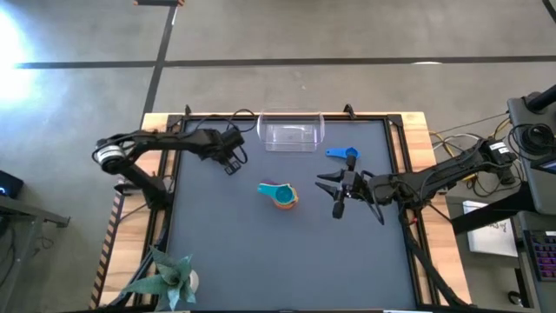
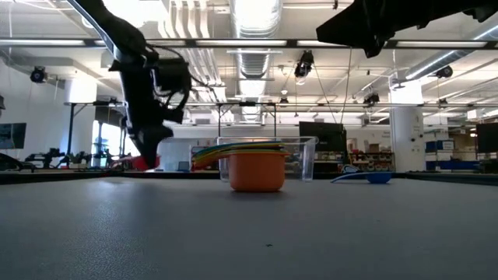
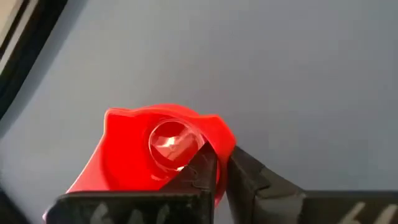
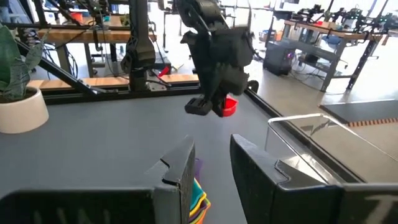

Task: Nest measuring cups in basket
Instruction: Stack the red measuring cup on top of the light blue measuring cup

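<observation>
One red measuring cup (image 3: 155, 152) hangs pinched by its rim in our left pincer (image 3: 214, 177) above the tabletop (image 1: 261, 252), beside the clear basket (image 1: 291, 135); that thin edge hold could slip, while our right pincer (image 4: 214, 162) hovers slightly open beside the nested stack (image 1: 280, 195).

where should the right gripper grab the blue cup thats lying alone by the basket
By its flat handle, coming straight down from above. The blue cup lies flat on the table beside the basket, handle pointing toward the basket; the bowl looks too round and low. The open right gripper hovers nearby.
</observation>
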`<state>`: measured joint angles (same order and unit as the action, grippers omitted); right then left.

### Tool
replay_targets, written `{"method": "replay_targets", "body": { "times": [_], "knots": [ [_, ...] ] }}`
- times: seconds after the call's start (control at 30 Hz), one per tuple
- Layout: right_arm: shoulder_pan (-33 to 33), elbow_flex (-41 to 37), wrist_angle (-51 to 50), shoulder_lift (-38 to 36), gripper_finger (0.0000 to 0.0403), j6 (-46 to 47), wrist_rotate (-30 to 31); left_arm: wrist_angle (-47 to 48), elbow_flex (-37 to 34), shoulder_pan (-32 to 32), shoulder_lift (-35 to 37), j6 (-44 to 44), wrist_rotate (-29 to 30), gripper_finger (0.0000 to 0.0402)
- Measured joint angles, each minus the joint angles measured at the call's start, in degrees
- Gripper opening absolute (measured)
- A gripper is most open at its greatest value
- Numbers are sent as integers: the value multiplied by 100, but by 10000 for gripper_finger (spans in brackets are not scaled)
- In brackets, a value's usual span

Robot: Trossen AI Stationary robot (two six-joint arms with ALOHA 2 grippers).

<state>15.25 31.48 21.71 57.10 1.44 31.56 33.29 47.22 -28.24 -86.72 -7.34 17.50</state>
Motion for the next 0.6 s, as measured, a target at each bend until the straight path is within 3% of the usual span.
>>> {"method": "replay_targets", "body": {
  "times": [0.33,0.47,0.6],
  "knots": [
    [0,0,4,0,91,-1,1,130,366,1305,1229,-791,-698,1],
    [0,0,60,0,91,-54,3,199,1101,2063,1069,-930,-803,1],
    [0,0,164,0,91,-58,7,576,2128,2614,433,-927,-800,1]
  ]
}}
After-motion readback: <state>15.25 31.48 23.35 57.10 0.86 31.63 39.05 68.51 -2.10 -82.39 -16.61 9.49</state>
